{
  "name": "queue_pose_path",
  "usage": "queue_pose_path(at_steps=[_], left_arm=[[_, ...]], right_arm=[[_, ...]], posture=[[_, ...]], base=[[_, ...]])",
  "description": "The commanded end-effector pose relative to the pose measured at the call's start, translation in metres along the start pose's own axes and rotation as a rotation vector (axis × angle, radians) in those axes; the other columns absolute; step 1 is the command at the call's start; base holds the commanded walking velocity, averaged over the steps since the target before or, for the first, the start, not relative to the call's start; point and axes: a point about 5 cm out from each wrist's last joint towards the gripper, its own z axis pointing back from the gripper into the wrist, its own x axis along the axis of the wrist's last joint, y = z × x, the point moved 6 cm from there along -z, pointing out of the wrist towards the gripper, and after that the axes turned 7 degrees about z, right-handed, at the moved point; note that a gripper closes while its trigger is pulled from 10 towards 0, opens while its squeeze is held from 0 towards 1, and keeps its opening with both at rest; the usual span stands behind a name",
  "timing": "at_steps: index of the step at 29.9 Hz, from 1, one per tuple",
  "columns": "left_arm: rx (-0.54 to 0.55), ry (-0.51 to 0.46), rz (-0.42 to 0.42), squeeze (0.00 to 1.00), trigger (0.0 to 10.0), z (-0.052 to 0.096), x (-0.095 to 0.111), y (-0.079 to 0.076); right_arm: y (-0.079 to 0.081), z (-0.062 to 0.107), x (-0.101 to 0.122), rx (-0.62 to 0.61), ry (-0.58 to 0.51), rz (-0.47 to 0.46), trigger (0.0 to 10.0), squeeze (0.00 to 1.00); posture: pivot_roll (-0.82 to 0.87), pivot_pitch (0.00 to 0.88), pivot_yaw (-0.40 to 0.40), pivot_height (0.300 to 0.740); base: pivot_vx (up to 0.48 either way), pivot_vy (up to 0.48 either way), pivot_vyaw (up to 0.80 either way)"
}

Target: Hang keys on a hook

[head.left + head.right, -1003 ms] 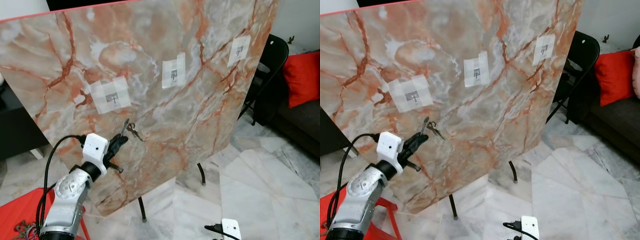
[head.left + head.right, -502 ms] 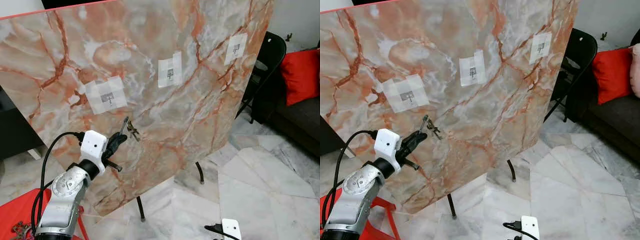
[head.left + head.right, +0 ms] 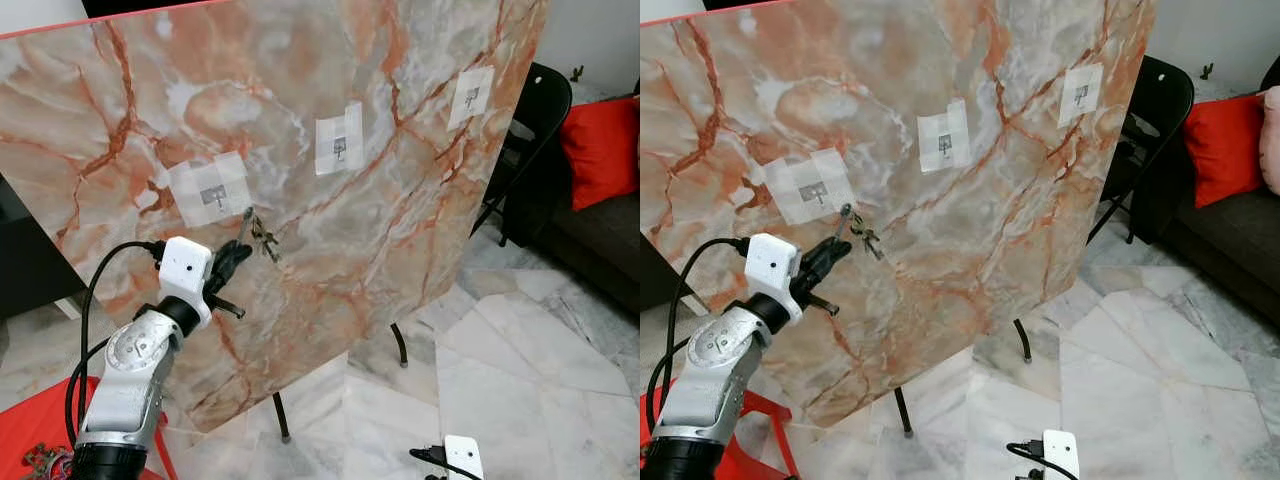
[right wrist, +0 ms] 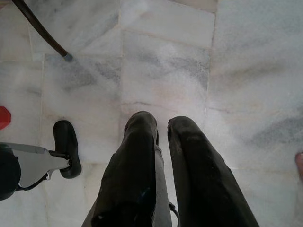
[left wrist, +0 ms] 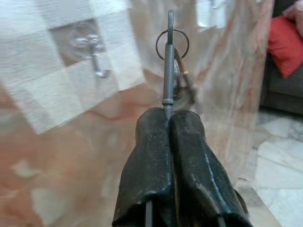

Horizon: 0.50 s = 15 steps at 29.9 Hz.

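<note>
Marble floor tiles and a leaning marble-patterned board (image 3: 330,250) frame the scene as the left gripper (image 5: 169,124), jaws clenched on the shaft of a key, holds the keys (image 3: 262,238) up close against the board. From the jaws outward, the key's shaft rises to a ring (image 5: 172,43) at its tip, with further keys dangling behind it; the nearest hook (image 5: 97,59), clear plastic on a taped patch, sits just beside and slightly above the ring, apart from it. Two more taped hooks lie farther along the board. To finish well, the ring likely needs to be lifted above the hook's upturned tip, slid sideways over it, then lowered before letting go. The right gripper (image 4: 161,137) hangs idle over the floor, jaws slightly parted, holding nothing.
</note>
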Motion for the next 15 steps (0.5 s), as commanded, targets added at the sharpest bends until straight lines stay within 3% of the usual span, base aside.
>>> queue_pose_path(at_steps=[1, 15], left_arm=[[0.023, -0.043, 0.002, 0.0, 10.0, -0.003, 0.01, 0.005], [0.087, -0.07, 0.013, 0.0, 10.0, -0.006, 0.018, 0.019]], right_arm=[[0.0, 0.0, 0.003, -0.002, -0.013, -0.015, 10.0, 0.0], [-0.001, 0.0, 0.003, -0.004, -0.013, -0.015, 10.0, 0.0]], posture=[[0.04, 0.0, -0.017, 0.74], [0.04, 0.0, -0.019, 0.74]], base=[[0.0, 0.0, 0.0], [0.0, 0.0, 0.0]])
